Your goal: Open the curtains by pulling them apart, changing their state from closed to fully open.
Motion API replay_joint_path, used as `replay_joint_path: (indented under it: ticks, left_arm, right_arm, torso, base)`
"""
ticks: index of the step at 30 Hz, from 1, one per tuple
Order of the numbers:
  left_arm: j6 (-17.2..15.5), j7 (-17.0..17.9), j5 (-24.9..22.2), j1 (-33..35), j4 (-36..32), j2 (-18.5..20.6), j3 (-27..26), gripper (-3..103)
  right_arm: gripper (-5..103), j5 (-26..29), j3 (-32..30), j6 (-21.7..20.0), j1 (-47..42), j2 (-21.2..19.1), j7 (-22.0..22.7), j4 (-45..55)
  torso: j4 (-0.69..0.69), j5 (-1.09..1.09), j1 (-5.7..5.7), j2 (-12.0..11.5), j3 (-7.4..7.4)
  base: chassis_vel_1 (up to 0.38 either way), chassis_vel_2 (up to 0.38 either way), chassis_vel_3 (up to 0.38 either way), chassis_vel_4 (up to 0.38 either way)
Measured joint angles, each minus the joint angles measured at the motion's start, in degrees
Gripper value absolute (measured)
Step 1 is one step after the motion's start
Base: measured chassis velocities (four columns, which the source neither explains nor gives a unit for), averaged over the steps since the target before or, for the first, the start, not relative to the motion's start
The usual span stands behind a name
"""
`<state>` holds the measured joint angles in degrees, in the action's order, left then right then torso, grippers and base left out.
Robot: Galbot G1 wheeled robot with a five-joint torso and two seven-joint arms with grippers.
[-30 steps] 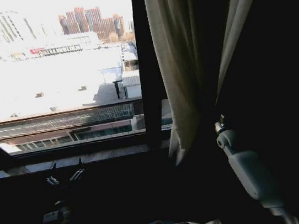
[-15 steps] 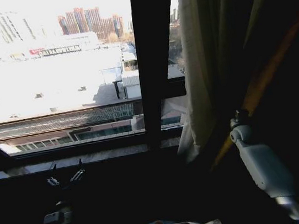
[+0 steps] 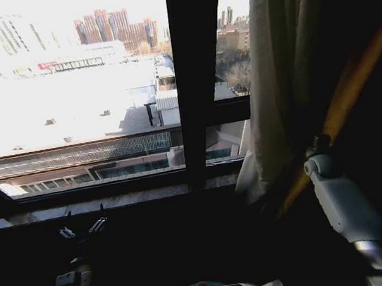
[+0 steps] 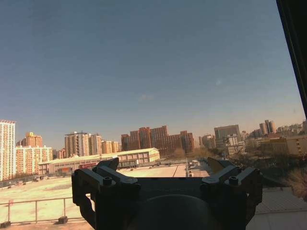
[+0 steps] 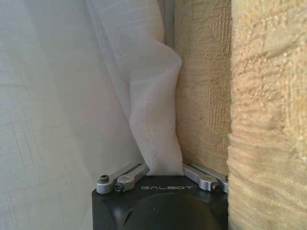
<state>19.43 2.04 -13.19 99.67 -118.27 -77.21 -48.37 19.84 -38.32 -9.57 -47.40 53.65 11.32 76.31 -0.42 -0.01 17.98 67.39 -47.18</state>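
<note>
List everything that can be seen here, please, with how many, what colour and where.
Sheer curtain: one, white, bunched at the right of the window.
Heavy textured curtain: one, beige, beside the sheer one.
Window frame bar: one, dark, upright in the middle of the window.
Window sill: one, pale grey, below the glass.
City buildings: several, reddish and pale, outside in daylight.
Left end effector: one, dark, low by the sill, open, holding nothing.
Right end effector: one, black with silver links, closed on a fold of the sheer curtain.
</note>
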Motion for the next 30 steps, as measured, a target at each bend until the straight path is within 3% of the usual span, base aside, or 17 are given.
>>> replay_joint_path:
  ticks: [10,18,21,22,26,28,29,30]
  left_arm:
    - [-0.1,0.0,-0.1,0.0,0.0,0.2,-0.3,100]
    - [-0.3,0.0,-0.1,-0.1,-0.3,0.1,-0.1,100]
    - [-0.3,0.0,-0.1,0.1,-0.5,0.1,-0.2,100]
    - [-0.3,0.0,-0.1,0.1,-0.5,0.1,-0.2,100]
    - [-0.3,0.0,0.0,0.1,-0.5,0.1,-0.3,100]
    - [-0.3,0.0,0.0,0.1,-0.5,0.1,-0.3,100]
    - [-0.3,0.0,0.0,0.0,-0.5,0.0,-0.3,100]
    - [-0.3,0.0,0.0,0.0,-0.5,0.0,-0.3,100]
  right_arm:
    - [0,1.4,-1.9,0.4,0.6,-3.3,0.4,-3.9]
    - [-3,1.6,-2.1,0.3,-0.4,-2.9,0.5,-2.8]
    - [12,0.9,-1.3,0.0,-1.9,-1.5,0.2,0.6]
    - [12,0.9,-1.3,0.0,-1.9,-1.5,0.2,0.6]
    - [33,0.8,0.5,-1.1,-5.3,0.4,-0.3,8.0]
    - [33,0.7,1.1,-1.5,-6.5,0.9,-0.8,10.3]
    - [44,0.4,2.0,-1.7,-7.9,1.6,-1.1,12.9]
    - [44,0.4,2.0,-1.7,-7.9,1.6,-1.1,12.9]
  torso:
    - [-0.02,0.01,0.0,0.0,0.0]
    - [-0.03,0.01,0.0,0.0,0.0]
    - [-0.03,0.01,0.0,0.0,0.0]
    - [-0.03,0.01,0.0,0.0,0.0]
    - [-0.01,0.0,0.0,0.0,0.0]
    - [-0.02,0.0,0.0,0.0,0.0]
    - [-0.01,-0.03,0.0,0.0,0.0]
    - [-0.01,-0.03,0.0,0.0,0.0]
  base:
    - [0.0,0.0,0.0,0.0]
    - [0.0,0.0,0.0,0.0]
    - [0.0,0.0,0.0,0.0]
    - [0.0,0.0,0.0,0.0]
    - [0.0,0.0,0.0,0.0]
    - [0.0,0.0,0.0,0.0]
    - [0.0,0.0,0.0,0.0]
    - [0.0,0.0,0.0,0.0]
